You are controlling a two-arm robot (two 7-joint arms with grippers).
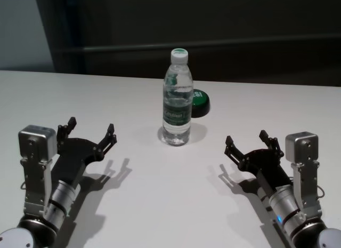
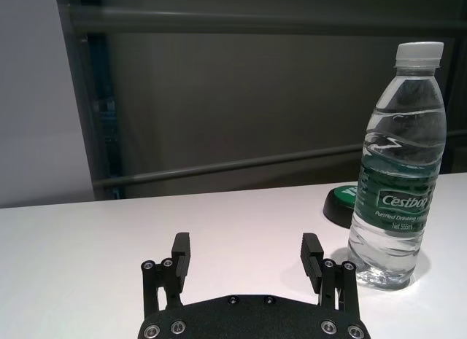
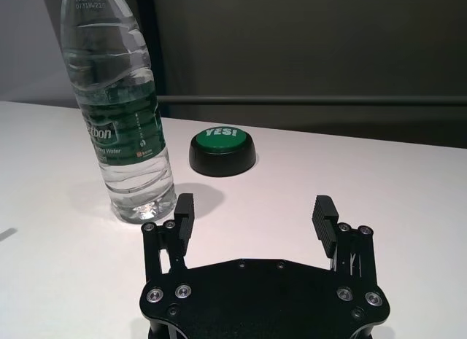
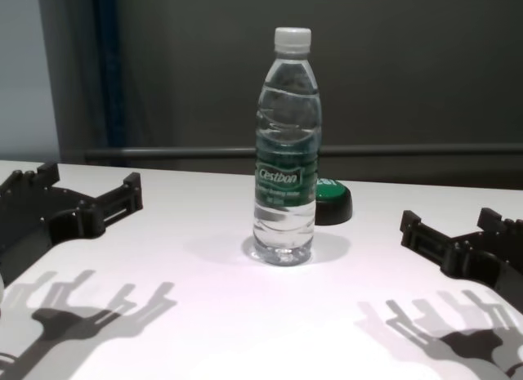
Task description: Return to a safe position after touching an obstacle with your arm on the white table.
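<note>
The obstacle (image 1: 177,98), a tall clear water bottle with a white cap and dark green label, stands upright mid-table; it also shows as the bottle (image 2: 395,171), (image 3: 122,113), (image 4: 286,151). My left gripper (image 1: 89,132) hovers open over the white table (image 1: 160,205) to the bottle's near left, apart from it, nothing between its fingers (image 2: 181,253). My right gripper (image 1: 248,142) hovers open to the bottle's near right, also empty and clear of it. In the wrist and chest views, the left gripper (image 2: 246,253), (image 4: 90,188) and right gripper (image 3: 253,213), (image 4: 453,225) stand short of the bottle.
A low black puck with a green "YES!" top (image 1: 200,102) sits just behind and right of the bottle, also seen as the puck (image 3: 222,149), (image 4: 331,200). A dark wall runs behind the table's far edge (image 1: 266,84).
</note>
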